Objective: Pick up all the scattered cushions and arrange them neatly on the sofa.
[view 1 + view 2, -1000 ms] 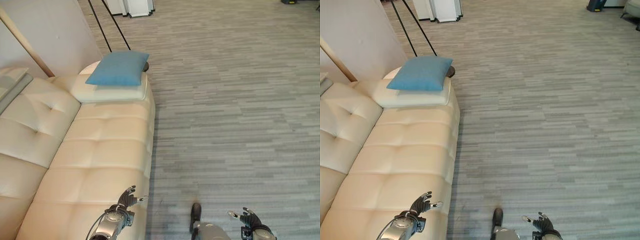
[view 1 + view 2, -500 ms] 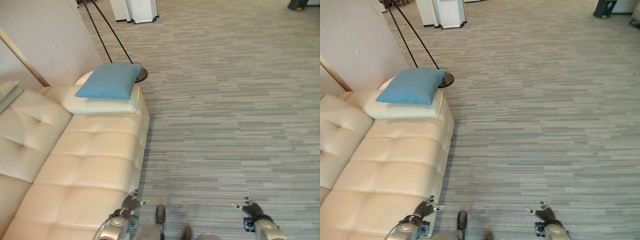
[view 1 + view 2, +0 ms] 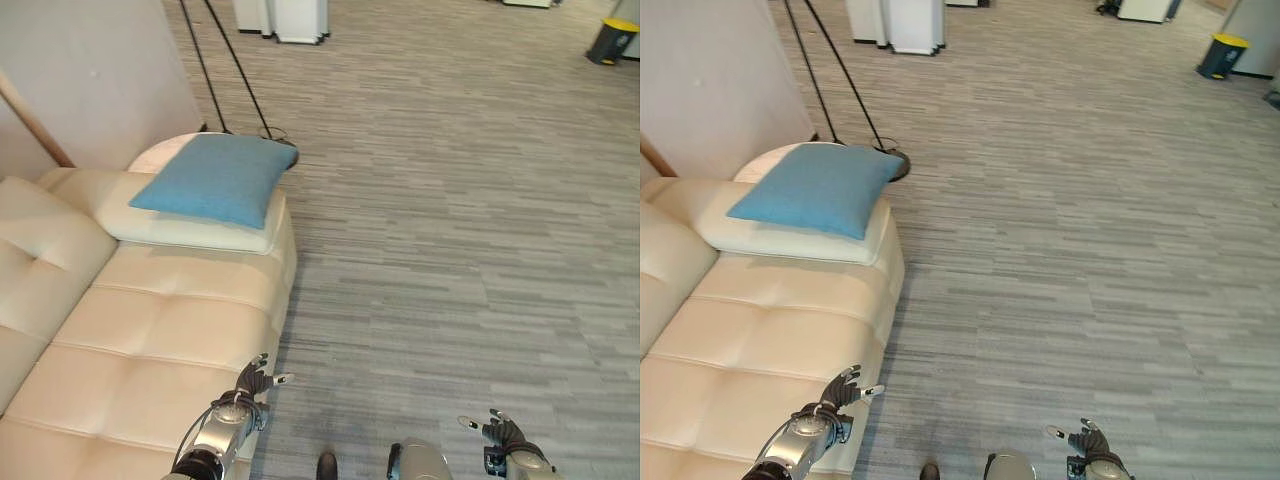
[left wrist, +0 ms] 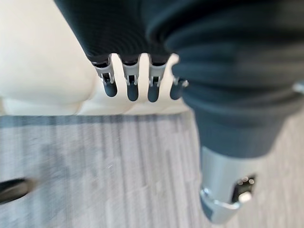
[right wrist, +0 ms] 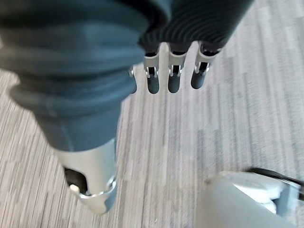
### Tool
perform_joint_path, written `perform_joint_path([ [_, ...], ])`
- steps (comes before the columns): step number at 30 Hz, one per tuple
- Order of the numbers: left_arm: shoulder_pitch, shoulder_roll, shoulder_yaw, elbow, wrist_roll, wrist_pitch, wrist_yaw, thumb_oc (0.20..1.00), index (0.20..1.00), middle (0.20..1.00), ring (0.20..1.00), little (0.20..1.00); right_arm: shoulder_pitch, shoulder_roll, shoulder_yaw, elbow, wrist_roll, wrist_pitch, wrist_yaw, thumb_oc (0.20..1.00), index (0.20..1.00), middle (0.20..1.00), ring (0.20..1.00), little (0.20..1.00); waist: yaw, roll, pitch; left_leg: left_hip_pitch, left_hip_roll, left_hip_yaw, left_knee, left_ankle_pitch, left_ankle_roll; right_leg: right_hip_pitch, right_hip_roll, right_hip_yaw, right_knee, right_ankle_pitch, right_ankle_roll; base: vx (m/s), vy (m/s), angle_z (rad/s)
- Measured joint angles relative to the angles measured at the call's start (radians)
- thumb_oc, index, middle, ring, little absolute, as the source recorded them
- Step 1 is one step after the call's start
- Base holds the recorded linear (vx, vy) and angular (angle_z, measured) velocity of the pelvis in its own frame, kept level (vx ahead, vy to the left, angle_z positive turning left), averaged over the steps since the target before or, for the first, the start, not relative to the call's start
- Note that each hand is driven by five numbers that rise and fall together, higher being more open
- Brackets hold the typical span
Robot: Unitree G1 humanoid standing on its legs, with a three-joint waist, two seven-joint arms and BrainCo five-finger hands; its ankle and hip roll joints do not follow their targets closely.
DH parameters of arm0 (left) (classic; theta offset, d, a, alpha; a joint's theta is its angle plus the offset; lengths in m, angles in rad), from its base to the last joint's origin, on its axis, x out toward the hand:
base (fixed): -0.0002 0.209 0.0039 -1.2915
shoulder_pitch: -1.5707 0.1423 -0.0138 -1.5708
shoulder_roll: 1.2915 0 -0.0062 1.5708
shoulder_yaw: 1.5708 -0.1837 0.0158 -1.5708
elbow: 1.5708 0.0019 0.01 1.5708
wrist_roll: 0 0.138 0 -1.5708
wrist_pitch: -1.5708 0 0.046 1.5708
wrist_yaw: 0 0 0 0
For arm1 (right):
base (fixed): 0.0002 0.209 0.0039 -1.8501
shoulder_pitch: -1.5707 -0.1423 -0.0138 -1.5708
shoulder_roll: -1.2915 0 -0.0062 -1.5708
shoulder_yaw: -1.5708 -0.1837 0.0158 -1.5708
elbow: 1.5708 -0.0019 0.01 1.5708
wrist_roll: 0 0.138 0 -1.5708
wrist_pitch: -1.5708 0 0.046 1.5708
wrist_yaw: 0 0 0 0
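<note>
Blue cushion [image 3: 214, 180] lying flat atop a cream cushion [image 3: 180, 228] at the far end of the cream tufted sofa [image 3: 140, 340], beside the wall [image 3: 90, 70]. Left hand [image 3: 243, 393] held low over the front edge of the seat, fingers [image 4: 130, 90] straight and spread, thumb apart, holding nothing. Right hand [image 3: 503, 437] down over the grey striped carpet [image 3: 450, 200], well apart from the sofa, fingers [image 5: 173, 81] likewise extended and loose, palm bare. Thin black stand legs [image 3: 225, 60] slanting down to a dark round base [image 3: 283, 143] on the carpet just behind the blue cushion. White cabinet [image 3: 290, 15] against the far side of the room; dark bin with a yellow lid [image 3: 608, 42] standing at the far right corner
</note>
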Motion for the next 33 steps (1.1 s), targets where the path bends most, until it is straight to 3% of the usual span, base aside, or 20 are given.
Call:
perform_joint_path([
  [1,0.009,0.003,0.004,0.001,0.0,0.002,-0.001,1.0,1.0,1.0,1.0,1.0,-0.006,0.003,0.003,-0.002,0.001,0.002,0.001,1.0,1.0,1.0,1.0,1.0,0.003,-0.001,0.006,0.015,-0.008,0.013,0.002,-0.001,0.001,-0.013,-0.019,-0.013,-0.03,0.003,-0.007,0.36,-0.039,-0.17],
  [3,0.033,0.004,0.01,0.0,0.0,0.007,0.0,1.0,1.0,1.0,1.0,1.0,-0.011,0.004,-0.002,-0.002,0.0,0.004,0.001,1.0,1.0,1.0,1.0,1.0,0.004,0.032,0.019,0.035,0.011,0.004,0.004,-0.062,-0.027,-0.035,0.023,-0.042,-0.234,0.01,-0.003,0.28,-0.071,-0.16],
  [5,0.036,0.013,0.017,0.001,-0.001,0.009,0.0,1.0,1.0,1.0,1.0,1.0,-0.017,0.009,0.0,-0.001,0.0,0.006,0.001,1.0,1.0,1.0,1.0,1.0,0.0,0.025,0.028,0.037,0.012,0.023,0.016,-0.053,-0.016,-0.022,0.039,-0.045,-0.365,0.047,-0.007,0.33,-0.14,0.12],
  [6,0.033,0.011,0.016,0.001,-0.001,0.008,-0.002,1.0,1.0,1.0,1.0,1.0,-0.006,0.009,-0.005,-0.001,0.0,0.006,0.0,1.0,1.0,1.0,1.0,1.0,-0.009,0.024,0.032,0.053,0.019,0.016,0.011,-0.067,-0.038,-0.017,0.059,-0.046,-0.421,0.063,-0.002,0.34,-0.145,0.18],
  [8,0.035,0.005,0.053,-0.008,-0.022,0.008,0.001,1.0,1.0,1.0,1.0,1.0,0.004,0.024,-0.032,-0.01,0.0,0.007,-0.001,1.0,1.0,1.0,1.0,1.0,0.01,0.012,0.029,0.07,0.048,0.009,0.009,-0.104,-0.075,0.061,0.144,-0.014,-0.792,0.133,0.027,0.4,-0.182,-0.02],
  [11,0.032,0.001,0.066,-0.044,-0.029,0.002,0.01,1.0,1.0,1.0,1.0,1.0,0.016,0.027,-0.054,-0.017,0.001,0.006,-0.006,1.0,1.0,1.0,1.0,1.0,0.001,-0.011,0.026,0.118,0.055,-0.019,-0.002,-0.14,-0.101,0.13,0.139,-0.016,-0.922,0.213,0.029,0.5,-0.236,0.25],
  [14,0.055,-0.053,0.101,-0.109,-0.076,-0.016,0.028,1.0,1.0,1.0,1.0,1.0,0.032,0.019,-0.077,-0.026,0.001,0.002,-0.013,1.0,1.0,1.0,1.0,1.0,0.001,0.025,0.014,0.166,0.127,-0.04,0.053,-0.181,-0.156,0.208,0.199,-0.035,-0.915,0.272,-0.002,0.49,-0.269,0.43],
  [16,0.093,-0.055,0.099,-0.182,-0.105,-0.035,0.04,1.0,1.0,1.0,1.0,1.0,0.039,0.016,-0.076,-0.086,0.002,-0.018,-0.014,1.0,1.0,1.0,1.0,1.0,0.013,0.002,-0.009,0.117,0.133,-0.034,0.233,-0.181,-0.179,0.267,0.214,-0.036,-0.939,0.287,-0.052,0.45,-0.352,0.24],
  [19,0.119,-0.046,0.108,-0.214,-0.106,-0.052,0.048,1.0,1.0,1.0,1.0,1.0,0.049,0.008,-0.071,-0.201,0.005,-0.053,-0.013,1.0,1.0,1.0,1.0,1.0,0.042,-0.015,-0.026,-0.133,0.137,-0.05,0.744,-0.155,-0.253,0.312,0.242,-0.049,-0.94,0.258,-0.152,0.34,-0.298,-0.06],
  [20,0.119,-0.052,0.104,-0.223,-0.107,-0.055,0.05,1.0,1.0,1.0,1.0,1.0,0.054,0.003,-0.074,-0.236,0.006,-0.054,-0.013,1.0,1.0,1.0,1.0,1.0,0.042,0.005,-0.037,-0.251,0.154,-0.065,0.911,-0.044,-0.265,0.321,0.28,-0.061,-0.935,0.228,-0.198,0.28,-0.201,-0.04],
  [21,0.12,-0.049,0.104,-0.24,-0.109,-0.056,0.053,1.0,1.0,1.0,1.0,1.0,0.061,0.005,-0.075,-0.251,0.006,-0.053,-0.014,1.0,1.0,1.0,1.0,1.0,0.046,-0.009,-0.028,-0.324,0.161,-0.051,1.002,-0.006,-0.262,0.331,0.282,-0.066,-0.935,0.215,-0.219,0.34,-0.148,0.19],
  [22,0.121,-0.04,0.104,-0.25,-0.109,-0.058,0.053,1.0,1.0,1.0,1.0,1.0,0.056,0.012,-0.075,-0.254,0.007,-0.053,-0.015,1.0,1.0,1.0,1.0,1.0,0.048,-0.03,-0.021,-0.363,0.166,0.0,0.978,-0.054,-0.221,0.338,0.276,-0.062,-0.934,0.205,-0.233,0.31,-0.046,0.34],
  [23,0.115,-0.028,0.1,-0.257,-0.109,-0.059,0.053,1.0,1.0,1.0,1.0,1.0,0.05,0.019,-0.075,-0.278,0.011,-0.052,-0.022,1.0,1.0,1.0,1.0,1.0,0.044,-0.076,-0.004,-0.368,0.143,0.088,0.683,-0.104,-0.183,0.353,0.247,-0.072,-0.944,0.212,-0.196,0.33,-0.013,0.32],
  [24,0.114,-0.028,0.097,-0.257,-0.109,-0.059,0.053,1.0,1.0,1.0,1.0,1.0,0.05,0.017,-0.075,-0.301,0.012,-0.052,-0.024,1.0,1.0,1.0,1.0,1.0,0.044,-0.087,-0.002,-0.346,0.126,0.102,0.455,-0.102,-0.186,0.355,0.243,-0.076,-0.947,0.2,-0.178,0.18,0.011,0.25],
  [27,0.118,-0.027,0.095,-0.254,-0.109,-0.057,0.054,1.0,1.0,1.0,1.0,1.0,0.034,0.013,-0.072,-0.303,0.011,-0.055,-0.025,1.0,1.0,1.0,1.0,1.0,0.039,-0.082,0.01,-0.315,0.109,0.079,0.076,-0.015,-0.211,0.394,0.279,-0.102,-0.941,0.201,-0.172,0.23,0.036,0.17],
  [28,0.118,-0.021,0.094,-0.253,-0.108,-0.058,0.054,1.0,1.0,1.0,1.0,1.0,0.05,0.011,-0.07,-0.302,0.009,-0.053,-0.036,1.0,1.0,1.0,1.0,1.0,0.024,-0.083,0.0,-0.316,0.061,0.066,-0.02,0.057,-0.211,0.438,0.291,-0.136,-0.941,0.142,-0.107,0.42,0.113,0.31],
  [29,0.127,-0.012,0.092,-0.252,-0.107,-0.058,0.056,1.0,1.0,1.0,1.0,1.0,0.044,0.011,-0.073,-0.301,0.002,-0.054,-0.04,1.0,1.0,1.0,1.0,1.0,0.026,-0.082,-0.001,-0.318,0.056,0.078,-0.02,0.082,-0.201,0.444,0.296,-0.126,-0.94,0.143,-0.109,0.74,0.251,0.45],
  [30,0.133,-0.01,0.092,-0.251,-0.104,-0.057,0.056,1.0,1.0,1.0,1.0,1.0,0.041,0.012,-0.076,-0.31,0.0,-0.051,-0.053,1.0,1.0,1.0,1.0,1.0,0.021,-0.082,0.0,-0.335,0.049,0.127,-0.014,0.078,-0.205,0.454,0.296,-0.135,-0.94,0.09,-0.065,0.99,0.429,0.24],
  [32,0.185,-0.014,0.102,-0.256,-0.104,-0.049,0.065,1.0,1.0,1.0,1.0,1.0,0.043,0.052,-0.123,-0.355,-0.017,-0.036,-0.072,1.0,1.0,1.0,1.0,1.0,0.046,-0.073,-0.009,-0.313,0.062,0.185,0.123,-0.004,-0.102,0.485,0.27,-0.203,-0.79,-0.127,0.091,0.77,0.448,-0.06],
  [33,0.215,-0.012,0.109,-0.266,-0.104,-0.047,0.073,1.0,1.0,1.0,1.0,1.0,0.04,0.062,-0.116,-0.37,-0.028,-0.043,-0.081,1.0,1.0,1.0,1.0,1.0,0.067,-0.096,-0.024,-0.296,0.028,0.19,0.196,-0.01,-0.091,0.495,0.251,-0.194,-0.767,-0.1,-0.003,0.51,0.384,-0.23],
])
